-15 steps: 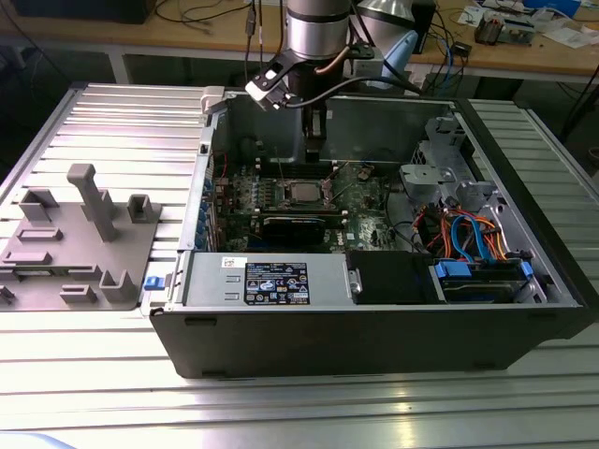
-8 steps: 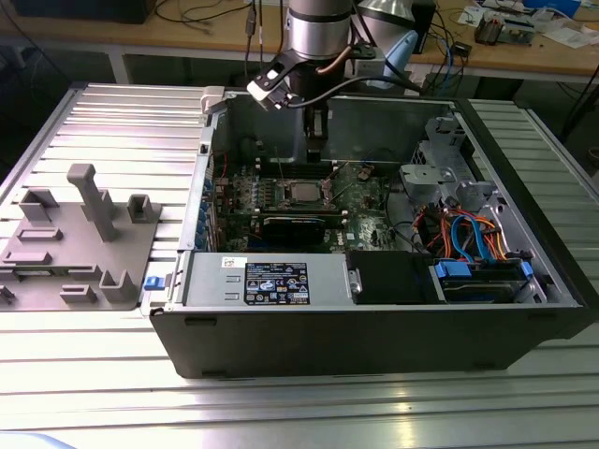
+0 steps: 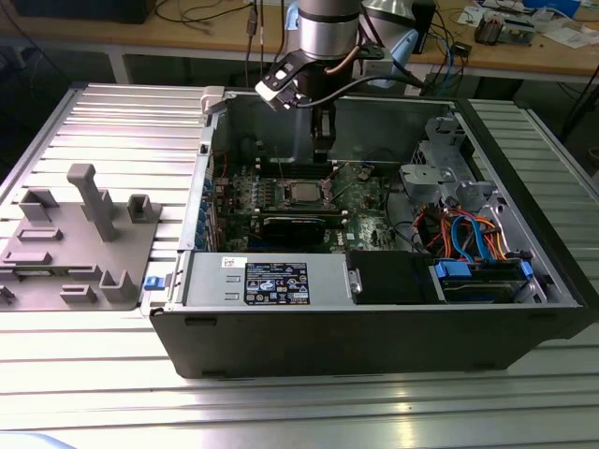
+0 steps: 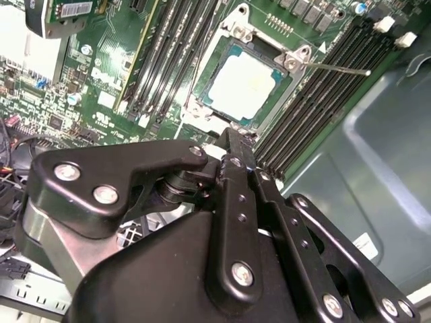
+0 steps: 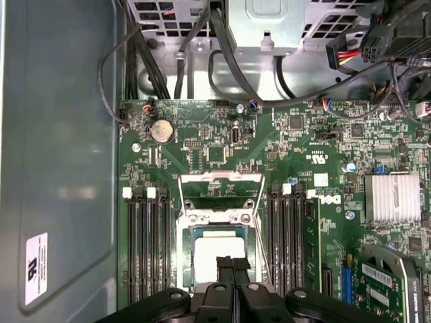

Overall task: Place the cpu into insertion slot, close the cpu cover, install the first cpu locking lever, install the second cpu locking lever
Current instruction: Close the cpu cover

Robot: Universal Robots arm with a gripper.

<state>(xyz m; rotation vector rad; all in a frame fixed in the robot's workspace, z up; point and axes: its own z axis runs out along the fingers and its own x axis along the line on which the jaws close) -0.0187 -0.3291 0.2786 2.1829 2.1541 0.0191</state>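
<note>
One grey fixture lies at the exterior view's left, beside the open computer case. Mid-case the cpu sits in the insertion slot, the cpu cover tipped open, and the gripper hangs just above, fingers pinched together on nothing. Orange and blue cables lie farther right.

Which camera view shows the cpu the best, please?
The second wrist view: the cpu lies in the insertion slot with its whole silver top unobstructed. In the first wrist view the jaws cover part of the cpu. The exterior view sees it from afar.
</note>
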